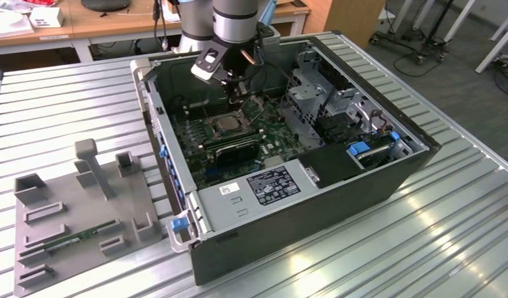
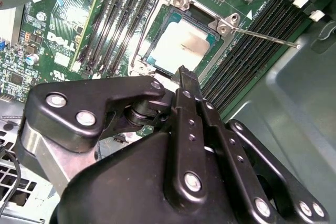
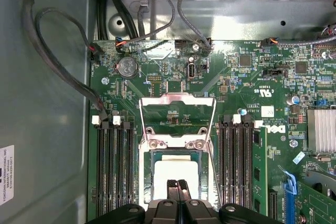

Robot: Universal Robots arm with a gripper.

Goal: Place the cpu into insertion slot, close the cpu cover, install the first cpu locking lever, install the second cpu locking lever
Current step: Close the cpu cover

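Note:
The cpu [image 3: 176, 174] lies flat in its socket on the green motherboard, pale silvery face up; it is also seen in the second wrist view [image 2: 181, 45] and the exterior view [image 1: 223, 124]. The cpu cover [image 3: 178, 100] is swung open behind the socket, and the board shows through its cut-out centre. A thin locking lever [image 2: 265, 37] sticks out sideways from the socket's end opposite the hinge, unlatched. My gripper [image 3: 177, 184] hovers just above the cpu's near edge with its black fingers pressed together and nothing between them. It also appears in the other views [image 2: 184, 74] [image 1: 231, 93].
Black memory slots [image 3: 113, 166] flank the socket on both sides. Dark cables [image 3: 52, 51] run along the case wall, and a heat sink [image 3: 321, 129] sits to one side. Outside the case, a grey fixture [image 1: 72, 205] holds a green memory stick [image 1: 80, 236].

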